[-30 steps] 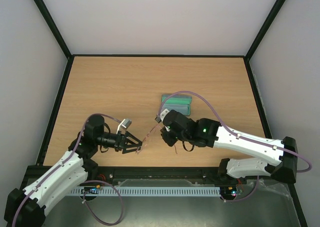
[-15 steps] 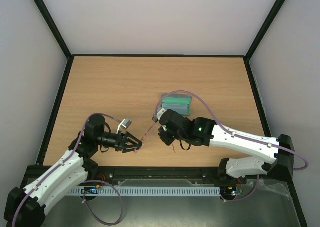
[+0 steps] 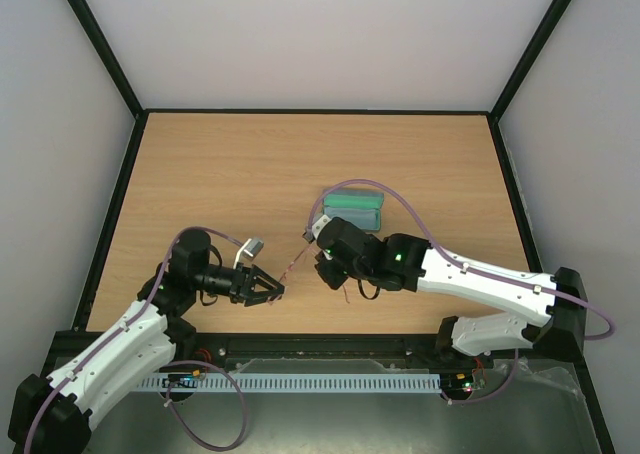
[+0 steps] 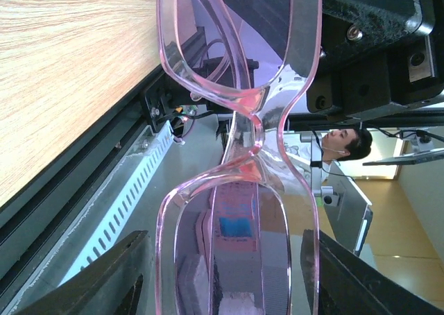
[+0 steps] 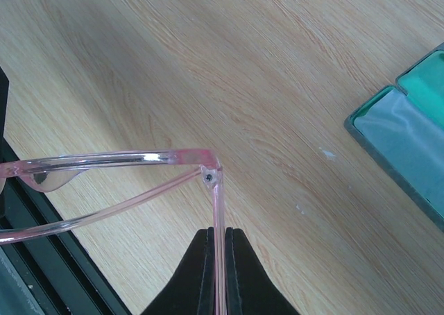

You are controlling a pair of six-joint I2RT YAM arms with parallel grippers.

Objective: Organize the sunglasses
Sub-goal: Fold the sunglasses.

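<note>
L gripper (image 3: 272, 292) sits near the front edge of the table (image 3: 230, 164), jaws partly apart w/ one lens of the sunglasses (image 4: 243, 121) between its fingers; can't tell if they touch. Sunglasses are held off the table between both grippers. R gripper (image 5: 218, 239) is pinched tight on one arm, just behind the hinge. Farther back the case (image 3: 352, 209) lies on the table, green inside showing, apart from the sunglasses.

The sunglasses (image 4: 247, 124) have a translucent pink frame and pink-tinted lenses. The table (image 3: 250, 164) is light tan wood with fine grain lines. The case (image 3: 352, 210) is grey-blue outside, teal-green inside. The left arm (image 3: 120, 349) and right arm (image 3: 490, 279) are white with black joints and purple cables (image 3: 362, 183).
</note>
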